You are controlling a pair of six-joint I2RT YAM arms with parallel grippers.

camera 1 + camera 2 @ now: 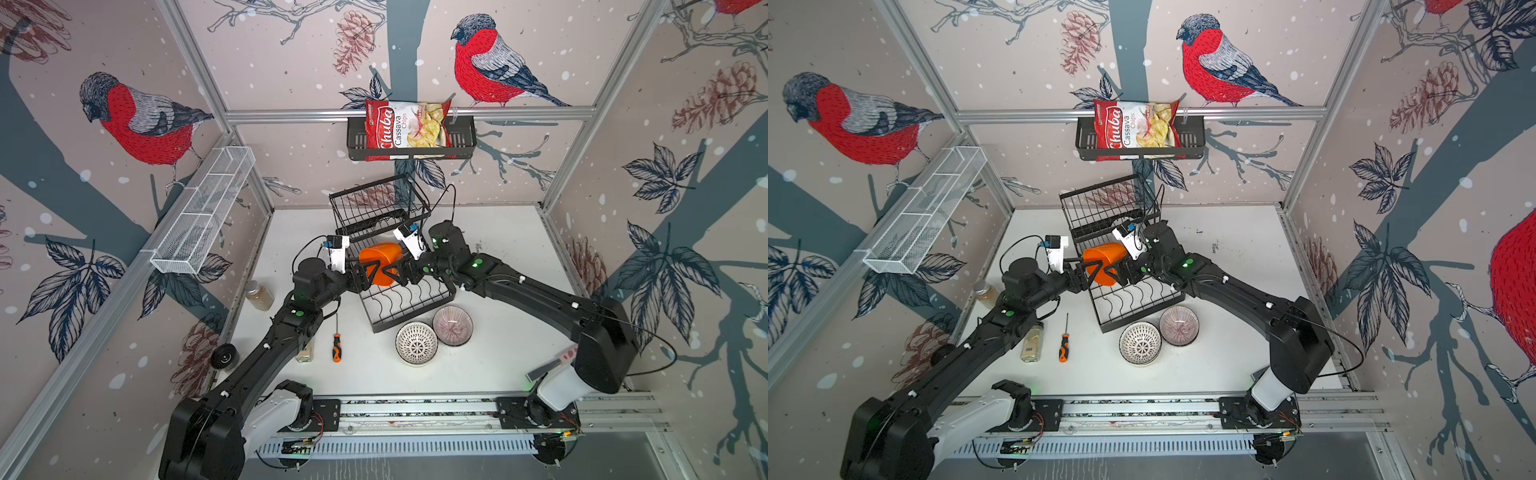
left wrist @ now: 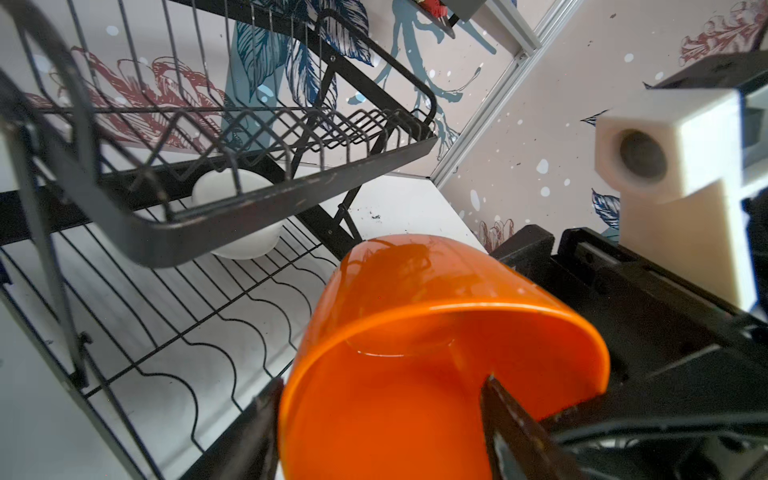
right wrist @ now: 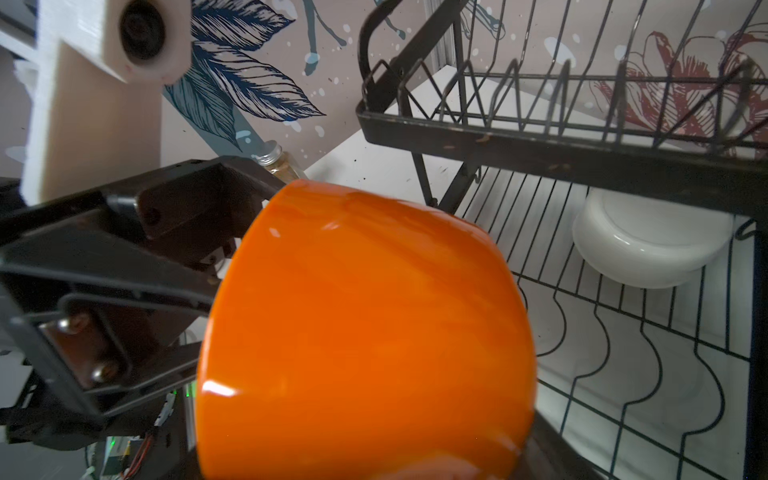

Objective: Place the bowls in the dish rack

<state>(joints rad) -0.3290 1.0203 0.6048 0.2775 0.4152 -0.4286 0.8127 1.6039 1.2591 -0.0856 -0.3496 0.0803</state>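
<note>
1. Orange bowl (image 1: 380, 262) (image 1: 1102, 262) in both top views: on its side, up in the air over the lower tray (image 1: 411, 322) of the dish rack (image 1: 451, 297), just in front of the upper tier (image 1: 374, 203). Its axis runs across, mouth twd left gripper (image 1: 374, 272), base twd right gripper (image 1: 395, 272). The claws meet it from opp sides. The b&w bowl (image 1: 416, 344) and purple-striped bowl (image 1: 453, 326) wait on the table (image 1: 498, 249) by the rack's front corner.
2. Left wrist: I'm looking straight into the bowl's mouth (image 2: 415, 332). L jaws are spread, one finger outside the wall, the other well inside the cavity, pinching nothing. A white bowl (image 2: 245, 249) sits in the lower tray under the upper tier.
3. Right wrist: the bowl's outer wall (image 3: 365, 332) fills the space btwn R jaws. They straddle the body wide, and I judge they're pinching it, since nothing else carries it. Pads are hidden. Wavy dividers (image 3: 623, 353) lie below and beyond it.
4. My call: R arm owns the next move. L must back out of the mouth first, then the bowl goes down btwn dividers, clear of the white bowl.
</note>
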